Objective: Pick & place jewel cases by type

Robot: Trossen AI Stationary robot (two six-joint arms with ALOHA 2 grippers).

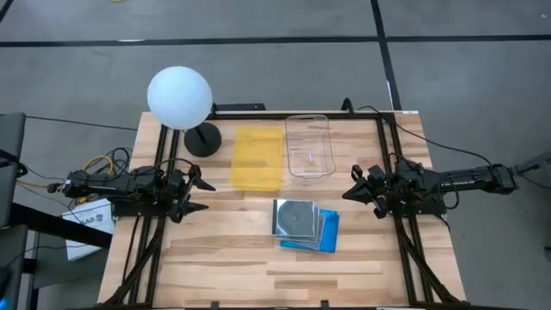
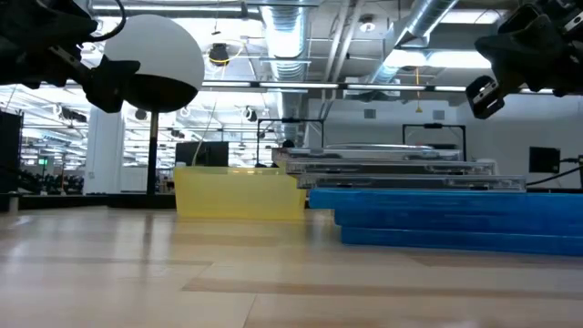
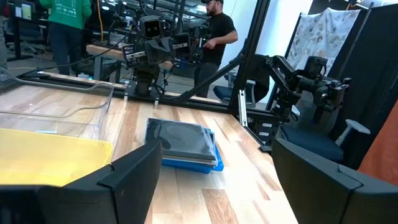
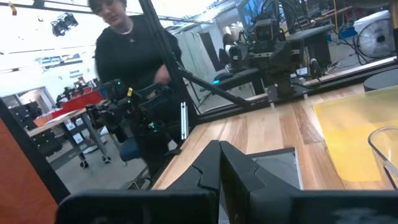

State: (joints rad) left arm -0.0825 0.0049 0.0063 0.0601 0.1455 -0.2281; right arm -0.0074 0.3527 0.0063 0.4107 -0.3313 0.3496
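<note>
Jewel cases (image 1: 305,224) stacked on table; yellow tray (image 1: 256,158), clear container (image 1: 309,145) hold nothing; left gripper (image 1: 197,195) spread, right gripper (image 1: 355,185) clenched.

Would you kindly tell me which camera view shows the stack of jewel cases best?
The high view: the whole stack of jewel cases appears from above, clear case and disc over blue ones. The low view shows only edges, the left wrist view shows it slanted and dark, and the right wrist view shows only a corner.

Bare tabletop (image 1: 215,258) w/ free room; lamp (image 1: 181,103) blocks far-left corner.
</note>
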